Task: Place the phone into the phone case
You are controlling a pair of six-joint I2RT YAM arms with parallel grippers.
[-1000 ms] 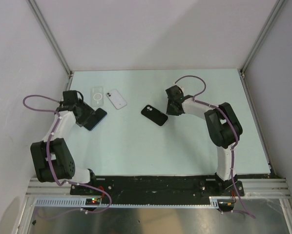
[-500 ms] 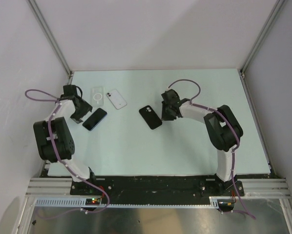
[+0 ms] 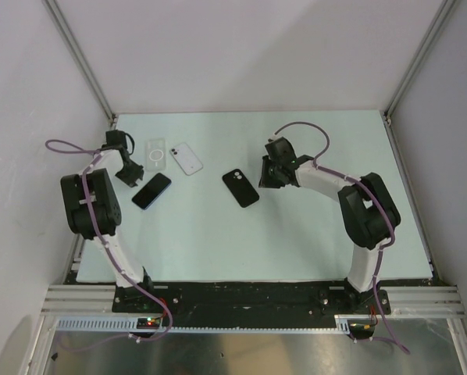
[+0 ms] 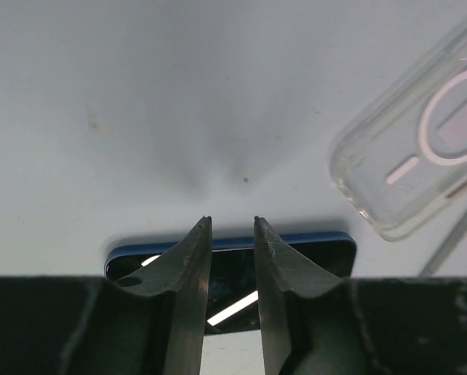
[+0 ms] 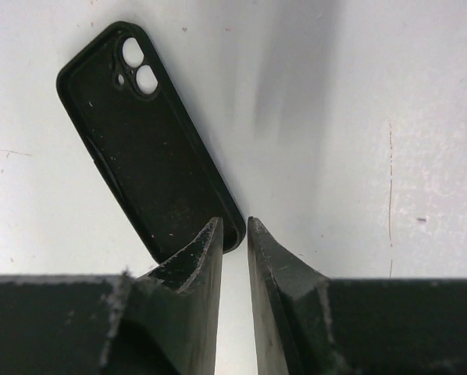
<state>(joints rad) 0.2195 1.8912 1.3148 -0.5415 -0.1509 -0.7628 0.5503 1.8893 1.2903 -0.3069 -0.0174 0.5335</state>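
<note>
Left gripper (image 4: 232,225): jaws drawn almost together with only a narrow slit between them. Nothing is held. Its fingertips (image 4: 196,242) stand over the far edge of the blue phone (image 4: 319,251), which lies flat on the bench (image 4: 179,94) with its dark glass face up. The left wrist view does not show whether the tips touch the phone.

In the same view, a clear case (image 4: 421,148) with a ring marking lies flat ahead and to the right of the fingers. It is near the blue phone but apart from it. In the top view this case lies just beyond the phone towards the far edge of the bench. A white phone (image 3: 187,158) lies just beside the case on its right, without touching it.

Right gripper (image 5: 233,225): jaws likewise nearly together, leaving a thin gap, and empty. The left fingertip overlaps the near end of the black case (image 5: 140,148) in the right wrist view; contact cannot be confirmed. The case lies flat with its open side up, hollow and unoccupied, its camera cut-outs at the end farthest from the gripper. It is angled away to the left of the fingers.

In the top view the black case sits near the middle of the bench, well apart from the blue phone at the left. The phone is not in either case.
</note>
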